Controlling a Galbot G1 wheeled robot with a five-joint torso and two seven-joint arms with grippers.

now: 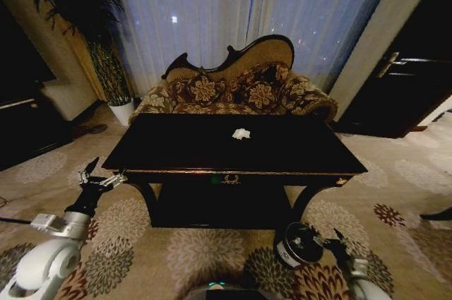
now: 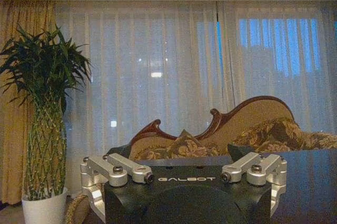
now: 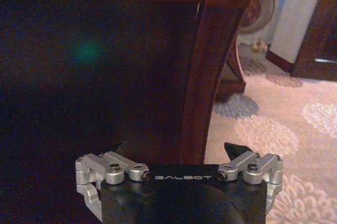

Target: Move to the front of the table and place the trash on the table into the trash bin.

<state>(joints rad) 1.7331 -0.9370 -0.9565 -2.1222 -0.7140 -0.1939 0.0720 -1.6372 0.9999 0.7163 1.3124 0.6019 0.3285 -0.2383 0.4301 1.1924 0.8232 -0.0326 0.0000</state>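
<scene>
With one white paper lump (image 1: pixel 241 133) lying far back on the surface (image 1: pixel 183 152) and the trash bin (image 1: pixel 299 243) near its right leg, both the left end effector (image 1: pixel 92 175) and right end effector (image 3: pixel 176 153), fingers apart, risk striking the surface edge on a long reach.

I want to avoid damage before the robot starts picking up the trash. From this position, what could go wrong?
1. The right gripper hangs low beside the trash bin and close to the table's curved leg; lifting it could strike either.
2. The white paper lump lies toward the far side of the table, so reaching it may need a long stretch across the glossy top.
</scene>
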